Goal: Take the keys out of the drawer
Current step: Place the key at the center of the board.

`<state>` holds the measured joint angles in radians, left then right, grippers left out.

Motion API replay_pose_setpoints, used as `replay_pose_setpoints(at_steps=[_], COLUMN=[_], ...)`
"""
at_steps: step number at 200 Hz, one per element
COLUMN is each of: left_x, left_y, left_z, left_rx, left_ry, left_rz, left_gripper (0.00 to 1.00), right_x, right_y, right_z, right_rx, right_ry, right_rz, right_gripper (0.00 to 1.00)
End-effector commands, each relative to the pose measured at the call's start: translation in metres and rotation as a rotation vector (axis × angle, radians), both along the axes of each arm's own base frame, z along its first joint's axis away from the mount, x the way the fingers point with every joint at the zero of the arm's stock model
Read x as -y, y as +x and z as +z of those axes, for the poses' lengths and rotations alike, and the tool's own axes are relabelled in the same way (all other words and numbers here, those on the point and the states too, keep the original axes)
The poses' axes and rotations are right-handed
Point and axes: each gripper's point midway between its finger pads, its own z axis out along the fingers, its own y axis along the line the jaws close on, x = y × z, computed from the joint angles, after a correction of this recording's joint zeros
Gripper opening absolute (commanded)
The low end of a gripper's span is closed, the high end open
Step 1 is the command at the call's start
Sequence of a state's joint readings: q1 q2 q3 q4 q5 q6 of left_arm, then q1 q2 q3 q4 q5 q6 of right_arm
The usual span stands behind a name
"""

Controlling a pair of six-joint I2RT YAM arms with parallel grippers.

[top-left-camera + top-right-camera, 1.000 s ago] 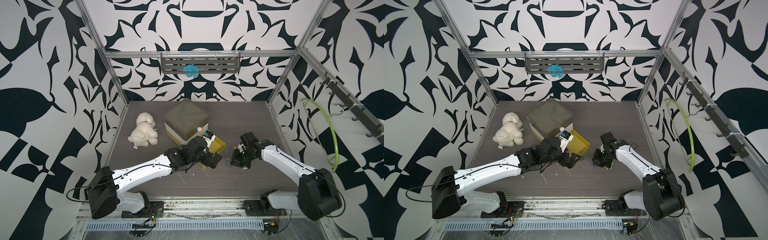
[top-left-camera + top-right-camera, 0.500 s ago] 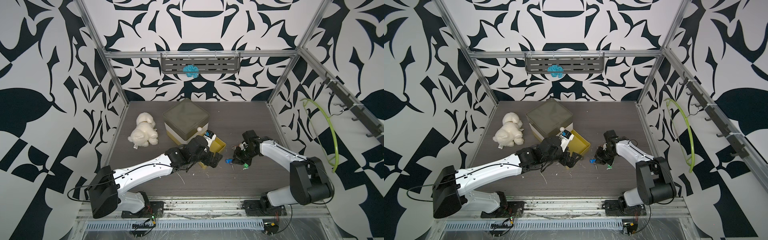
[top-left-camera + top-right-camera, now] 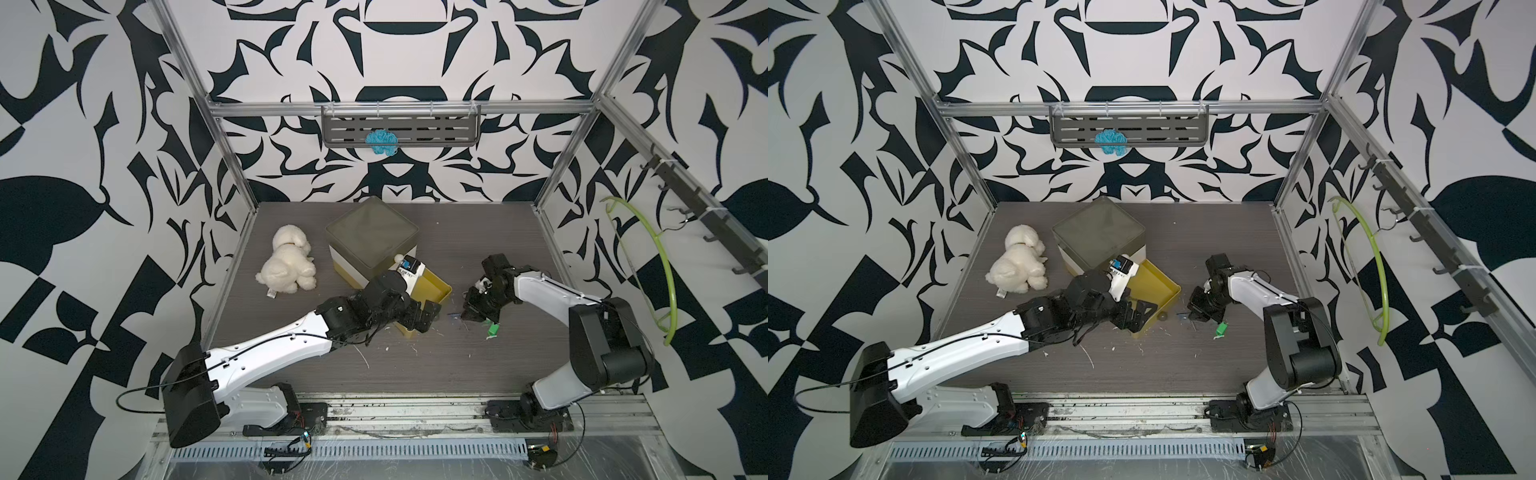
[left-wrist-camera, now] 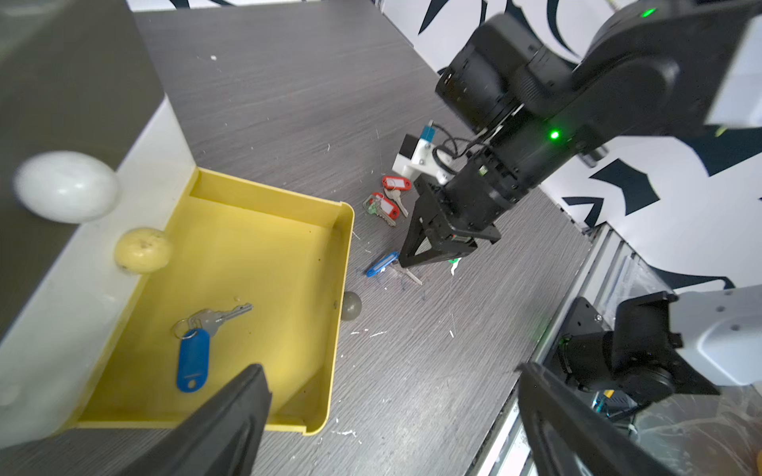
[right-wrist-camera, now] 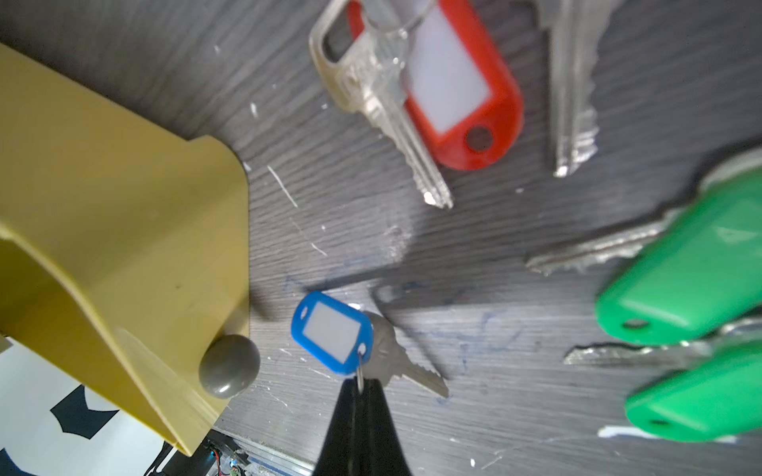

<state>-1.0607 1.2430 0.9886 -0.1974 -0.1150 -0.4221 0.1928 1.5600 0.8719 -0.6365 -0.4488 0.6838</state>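
Observation:
The yellow drawer (image 3: pixel 436 286) (image 4: pixel 264 247) stands pulled out of a cabinet (image 3: pixel 372 232) with an olive top. One of the keys, with a blue tag (image 4: pixel 193 362), lies inside it. Out on the table lie red-tagged keys (image 4: pixel 387 206) (image 5: pixel 457 94) and green-tagged keys (image 5: pixel 692 280) (image 3: pixel 493 329). My right gripper (image 5: pixel 361 383) (image 3: pixel 473 316) is shut on the ring of another blue-tagged key (image 5: pixel 332 327) (image 4: pixel 381 263), low over the table beside the drawer's front. My left gripper (image 4: pixel 391 412) (image 3: pixel 424 318) hangs open over the drawer's front corner, holding nothing.
A white plush dog (image 3: pixel 286 266) lies left of the cabinet. A grey knob (image 4: pixel 351 306) sticks out of the drawer front. White (image 4: pixel 66 185) and yellow (image 4: pixel 142 249) knobs sit on the cabinet face. A green hoop (image 3: pixel 660 266) hangs on the right wall.
My right arm's elbow has swung inward and up while its gripper stayed low beside the drawer, still shut. The left arm has moved a little.

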Motion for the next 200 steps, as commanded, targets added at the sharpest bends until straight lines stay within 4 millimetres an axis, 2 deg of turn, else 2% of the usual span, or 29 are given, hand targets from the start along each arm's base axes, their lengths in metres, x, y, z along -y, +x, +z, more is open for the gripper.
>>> replay_pose_setpoints(at_steps=[1, 65, 151, 200], left_x=[-0.009, -0.014, -0.017, -0.017], left_y=[-0.003, -0.006, -0.005, -0.004], left_z=[-0.004, -0.004, -0.003, -0.003], left_rx=[-0.002, -0.002, 0.015, 0.014], left_ry=[0.015, 0.014, 0.02, 0.019], left_rz=[0.014, 0.016, 0.018, 0.022], left_gripper=[0.99, 0.99, 0.99, 0.99], right_x=[0.002, 0.013, 0.025, 0.027], right_y=[0.012, 0.015, 0.025, 0.022], right_z=[0.007, -0.004, -0.008, -0.009], right_rx=[0.043, 0.028, 0.026, 0.015], right_ry=[-0.011, -0.044, -0.062, -0.067], right_rz=[0.005, -0.011, -0.024, -0.021], right_gripper=[0.0, 0.0, 0.0, 0.15])
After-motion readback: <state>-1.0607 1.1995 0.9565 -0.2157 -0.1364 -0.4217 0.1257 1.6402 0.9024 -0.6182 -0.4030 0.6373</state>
